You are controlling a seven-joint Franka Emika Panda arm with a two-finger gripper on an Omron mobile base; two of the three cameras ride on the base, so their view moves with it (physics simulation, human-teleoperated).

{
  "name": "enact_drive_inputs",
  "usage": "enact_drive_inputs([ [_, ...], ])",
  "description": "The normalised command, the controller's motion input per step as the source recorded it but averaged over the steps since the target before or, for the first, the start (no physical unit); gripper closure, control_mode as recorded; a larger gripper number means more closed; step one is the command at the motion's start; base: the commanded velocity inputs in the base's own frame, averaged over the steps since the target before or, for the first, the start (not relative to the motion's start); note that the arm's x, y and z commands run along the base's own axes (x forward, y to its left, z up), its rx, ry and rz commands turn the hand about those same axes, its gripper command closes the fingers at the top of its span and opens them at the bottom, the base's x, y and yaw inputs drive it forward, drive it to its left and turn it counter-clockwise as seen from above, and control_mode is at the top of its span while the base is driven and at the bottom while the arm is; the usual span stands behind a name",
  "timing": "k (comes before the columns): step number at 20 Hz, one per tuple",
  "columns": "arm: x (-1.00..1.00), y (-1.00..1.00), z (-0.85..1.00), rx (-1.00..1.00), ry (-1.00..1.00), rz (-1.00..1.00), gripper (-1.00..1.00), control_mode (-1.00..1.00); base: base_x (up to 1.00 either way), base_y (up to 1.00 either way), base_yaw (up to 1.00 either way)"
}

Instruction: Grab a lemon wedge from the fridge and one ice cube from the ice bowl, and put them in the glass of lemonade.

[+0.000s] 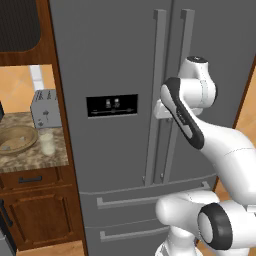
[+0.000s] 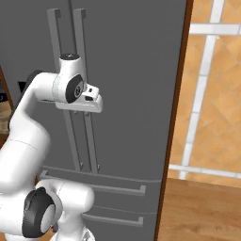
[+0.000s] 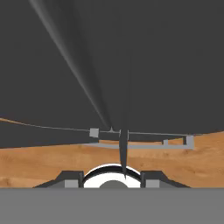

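Fridge (image 1: 115,65): you have it straight ahead, both French doors shut, the black dispenser panel (image 1: 111,105) on the left door and 2 drawers (image 1: 145,200) below.

Handles: you see 2 long vertical bars (image 1: 157,95) side by side at the seam where the doors meet.

Gripper (image 2: 92,104): your hand sits right at those 2 bars, about mid-height on the doors. In the hand view the finger tips (image 3: 70,178) stand well apart at the bottom, with a dark bar (image 3: 124,148) running down between them, so read the gripper as spread around a handle and not yet pinching it. You cannot tell from the base views which of the 2 bars it is.

Ice bowl (image 1: 16,139): you find it on the granite counter (image 1: 50,159) left of the fridge, a wide tan bowl; its contents are too small to make out.

Glass of lemonade (image 1: 47,143): it stands just right of the bowl, in front of the silver toaster (image 1: 45,108).

Lemon wedge: hidden from you behind the shut doors.

Floor (image 2: 202,207): wood planks run right of the fridge.
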Motion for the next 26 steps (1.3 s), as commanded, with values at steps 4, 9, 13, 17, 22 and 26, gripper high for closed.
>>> enact_drive_inputs([
  [4, -0.07, 0.00, -0.01, 0.00, 0.01, 0.00, -1.00, -1.00, 0.00, 0.00, 0.00],
  [9, -0.74, -0.05, -0.07, 0.04, -0.13, 0.00, -1.00, -1.00, 0.00, 0.00, 0.00],
  [13, -0.98, -0.08, 0.00, 0.00, -0.14, 0.00, -1.00, -1.00, 0.00, 0.00, 0.00],
  [17, -0.88, -0.11, 0.00, 0.00, -0.07, -0.01, -1.00, -1.00, 0.00, 0.00, 0.00],
  [22, -0.43, 0.00, 0.00, -0.01, 0.02, -0.06, -1.00, -1.00, 0.00, 0.00, 0.00],
  [26, -0.11, 0.00, -0.06, -0.01, 0.16, -0.18, -1.00, -1.00, 0.00, 0.00, 0.00],
])
